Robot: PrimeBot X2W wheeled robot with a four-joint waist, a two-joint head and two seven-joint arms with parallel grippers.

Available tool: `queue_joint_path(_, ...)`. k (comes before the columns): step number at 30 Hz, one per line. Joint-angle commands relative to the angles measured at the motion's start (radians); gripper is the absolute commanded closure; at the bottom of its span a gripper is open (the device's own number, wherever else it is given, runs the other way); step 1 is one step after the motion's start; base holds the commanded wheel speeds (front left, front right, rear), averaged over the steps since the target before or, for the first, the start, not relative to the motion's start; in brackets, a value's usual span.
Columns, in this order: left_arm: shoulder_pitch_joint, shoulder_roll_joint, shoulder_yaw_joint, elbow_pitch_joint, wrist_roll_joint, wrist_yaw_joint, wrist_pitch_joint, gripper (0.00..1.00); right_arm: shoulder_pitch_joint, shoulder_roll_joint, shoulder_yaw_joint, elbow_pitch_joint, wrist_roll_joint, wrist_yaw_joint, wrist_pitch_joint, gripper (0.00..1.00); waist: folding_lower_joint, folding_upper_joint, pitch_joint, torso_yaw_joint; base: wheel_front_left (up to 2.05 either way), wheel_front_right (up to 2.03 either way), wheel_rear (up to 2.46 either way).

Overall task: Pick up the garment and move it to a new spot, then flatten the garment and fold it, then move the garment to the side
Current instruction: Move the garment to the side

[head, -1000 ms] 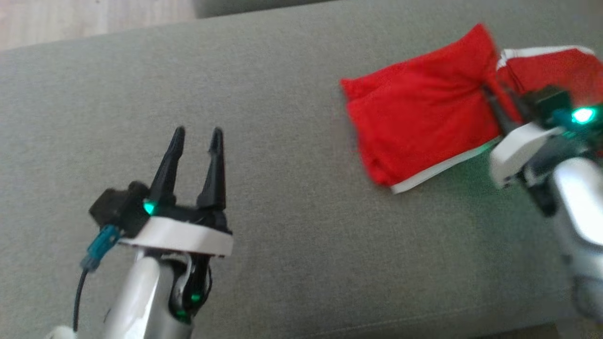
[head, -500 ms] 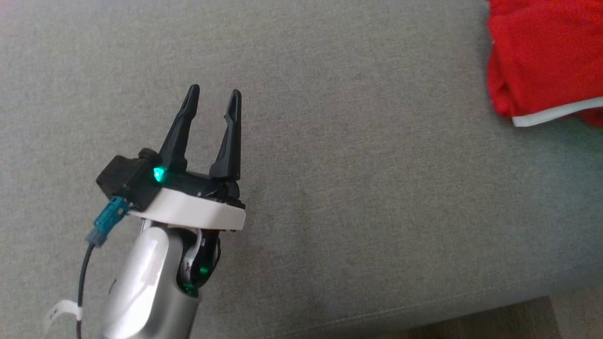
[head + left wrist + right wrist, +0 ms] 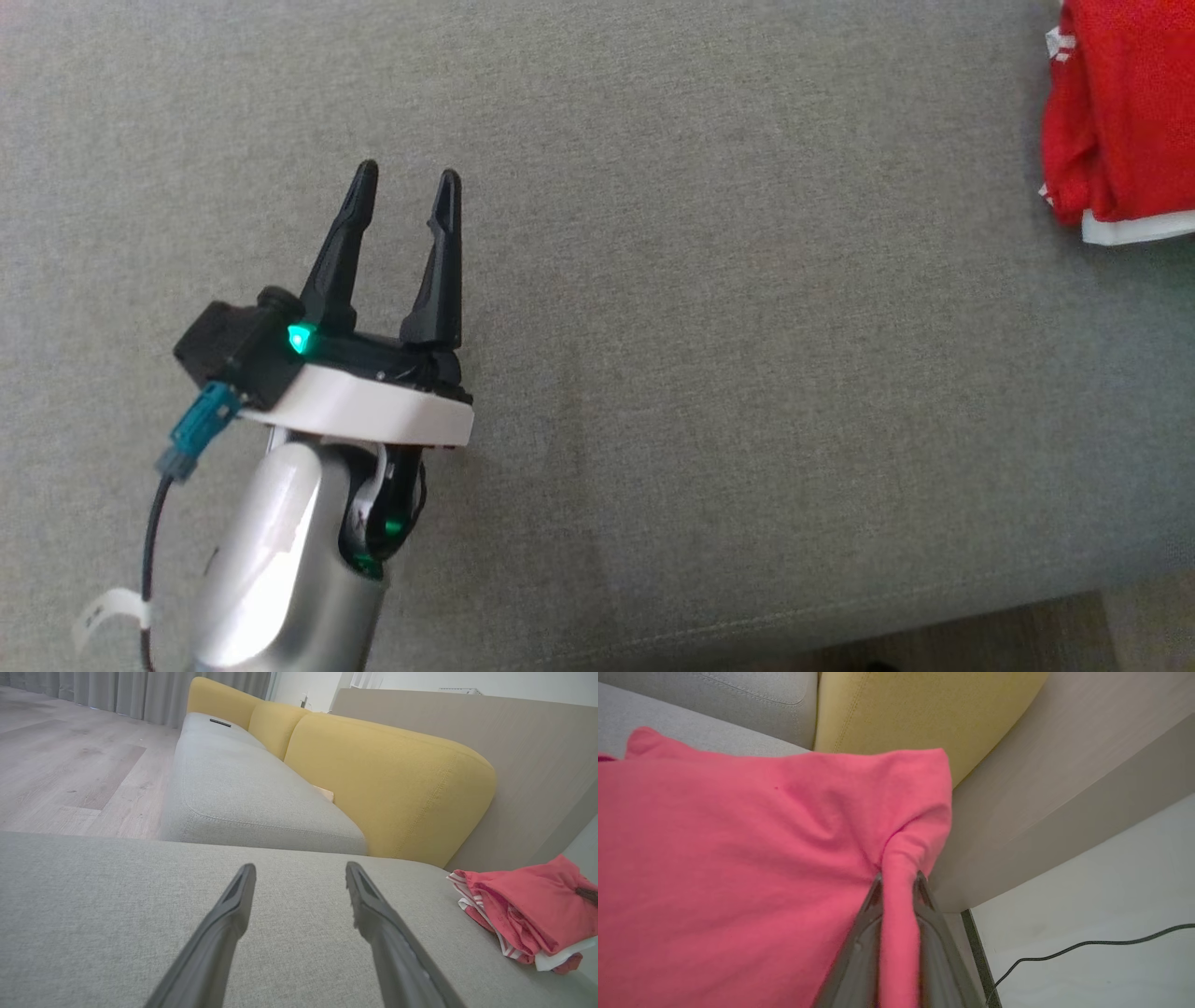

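The garment (image 3: 1120, 121) is red with white trim, folded in layers, at the far right edge of the grey cushion (image 3: 700, 327) in the head view. In the left wrist view the garment (image 3: 528, 910) lies off to the right on the cushion. My left gripper (image 3: 406, 182) hovers open over bare cushion at the left, far from the cloth, nothing between its fingers (image 3: 224, 924). In the right wrist view my right gripper (image 3: 897, 882) is shut on a pinched ridge of the garment (image 3: 738, 858), red cloth running between its two fingers.
Yellow back cushions (image 3: 387, 779) and a second grey seat (image 3: 243, 793) stand beyond the work cushion. A beige panel (image 3: 1041, 788) runs beside the garment's edge. A black cable (image 3: 1087, 947) runs across the white wall. Wooden floor (image 3: 70, 774) shows at the left.
The right arm has moved to the right, so the garment slid to the right edge and the right arm left the picture. The left gripper stays open in about the same pose.
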Motion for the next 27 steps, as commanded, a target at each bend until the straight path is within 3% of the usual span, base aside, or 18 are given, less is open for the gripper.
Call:
queue_joint_path(1, -0.033, 0.007, 0.028, -0.028, 0.008, -0.003, -0.005, 0.0, -0.016, -0.021, -0.018, -0.029, -0.011, 0.007, -0.011, 0.0, -0.0001, 0.0, -0.004, -0.001, 0.0, 0.0, 0.0)
queue_joint_path(12, -0.02, 0.007, 0.045, -0.019, 0.001, 0.0, -0.005, 0.0, -0.004, 0.083, -0.06, -0.157, -0.049, 0.007, -0.026, 0.0, -0.0001, 0.0, -0.082, -0.002, 0.0, 0.0, 0.0)
queue_joint_path(21, 0.044, 0.007, 0.083, -0.029, -0.008, 0.011, -0.005, 0.0, 0.118, 0.264, 0.023, -0.412, 0.055, 0.007, -0.039, 0.0, -0.0001, 0.0, -0.209, 0.025, 0.0, 0.0, 0.0)
queue_joint_path(27, 0.11, 0.007, 0.094, -0.029, -0.006, 0.025, -0.005, 0.0, 0.277, 0.397, 0.017, -0.525, 0.104, 0.007, -0.067, 0.0, -0.0001, 0.0, -0.294, 0.06, 0.0, 0.0, 0.0)
